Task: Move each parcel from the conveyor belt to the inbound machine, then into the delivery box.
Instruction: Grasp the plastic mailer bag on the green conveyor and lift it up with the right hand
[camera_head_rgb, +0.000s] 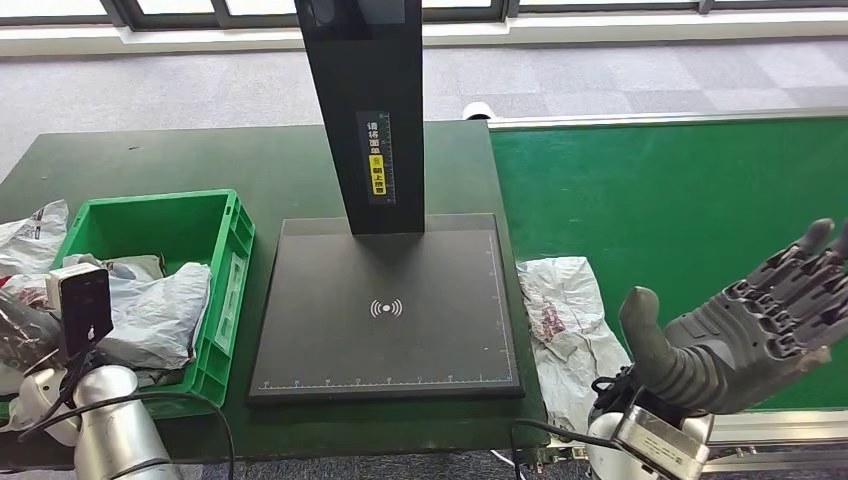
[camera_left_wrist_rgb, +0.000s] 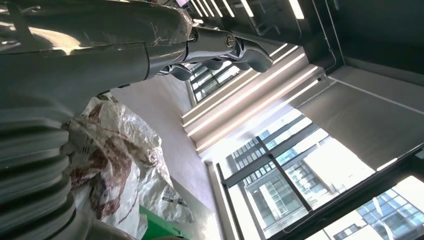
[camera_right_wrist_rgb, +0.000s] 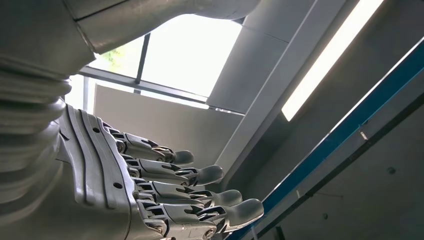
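Right hand (camera_head_rgb: 745, 325) (fingers spread, empty) was raised beside parcel (camera_head_rgb: 562, 315) at conveyor belt (camera_head_rgb: 680, 200); pickup step judged next, req. reaching down.

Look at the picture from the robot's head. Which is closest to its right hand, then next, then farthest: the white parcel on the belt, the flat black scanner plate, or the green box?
Measured from the right hand:
1. White parcel, lying at the conveyor belt's left edge, just beside the hand.
2. Black scanner plate, in the middle of the table.
3. Green box, far over on the left side.
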